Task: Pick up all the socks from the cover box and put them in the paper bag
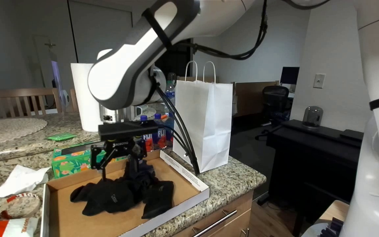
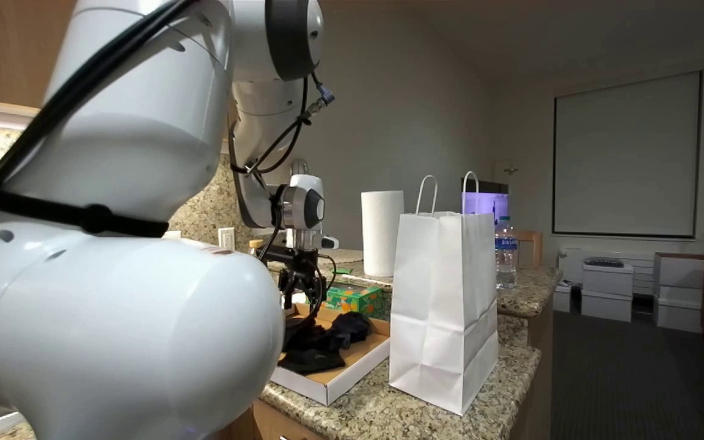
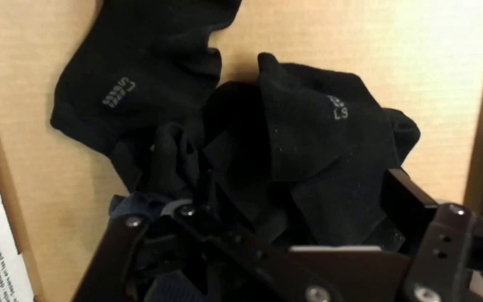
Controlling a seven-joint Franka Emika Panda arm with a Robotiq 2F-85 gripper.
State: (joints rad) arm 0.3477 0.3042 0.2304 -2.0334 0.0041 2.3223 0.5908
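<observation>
Step in hand, I judge: grasping. My black two-fingered claw [image 3: 304, 186] stands spread, pinching nothing I can see, down at the heap of soft black fabric socks [image 1: 122, 194] inside the wide, shallow brown cardboard tray [image 1: 67, 217]; contact unclear. The tall white paper shopping bag [image 1: 206, 118] stands upright just beside the tray. Next move: seat the claw about one fold, close, verify the pinch, then lift clear of the tray.

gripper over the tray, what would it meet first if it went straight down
Most likely the black socks heaped in the cardboard tray; the open gripper may be touching them, but depth is unclear.
</observation>
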